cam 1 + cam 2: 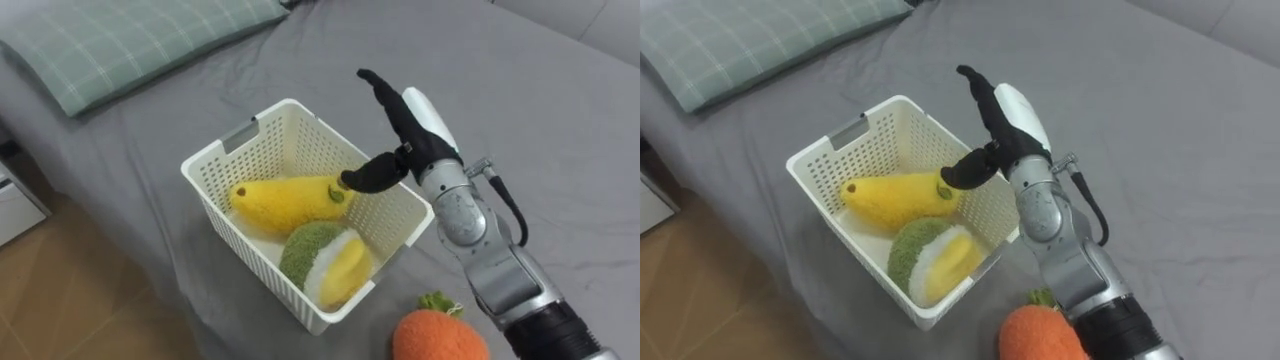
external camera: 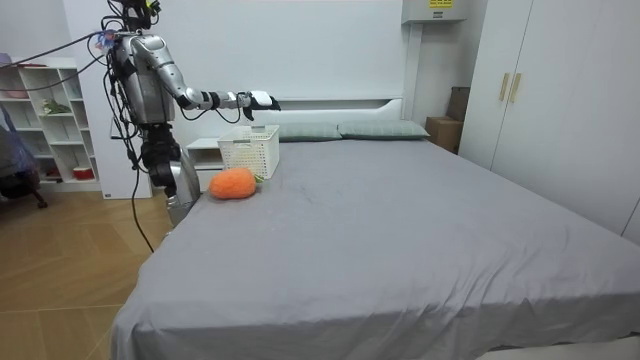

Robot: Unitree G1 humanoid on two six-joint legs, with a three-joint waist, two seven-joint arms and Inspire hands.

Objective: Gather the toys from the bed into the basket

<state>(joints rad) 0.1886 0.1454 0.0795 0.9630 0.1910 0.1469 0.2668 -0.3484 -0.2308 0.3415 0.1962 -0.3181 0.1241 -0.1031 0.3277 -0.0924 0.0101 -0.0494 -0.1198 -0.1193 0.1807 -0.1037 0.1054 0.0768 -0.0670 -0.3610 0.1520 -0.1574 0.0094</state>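
Note:
A white slatted basket [image 1: 250, 130] sits on the grey bed near its edge. Inside lie a yellow banana plush [image 1: 285, 200] and a round green-and-yellow plush [image 1: 325, 260]. My right hand [image 1: 405, 125] hovers over the basket's far right corner, open, fingers straight and pointing away, thumb hanging just above the banana's tip. It holds nothing. An orange carrot plush [image 1: 440, 338] with a green top lies on the bed just outside the basket, close to my right forearm. From the room view, I stand at the bedside with that arm stretched over the basket [image 2: 249, 152].
A green checked pillow [image 1: 130, 40] lies at the head of the bed, to the left of the basket. A white nightstand [image 1: 15, 205] and wooden floor [image 1: 90, 300] lie beyond the bed's edge. Grey sheet [image 1: 560, 120] stretches wide to the right.

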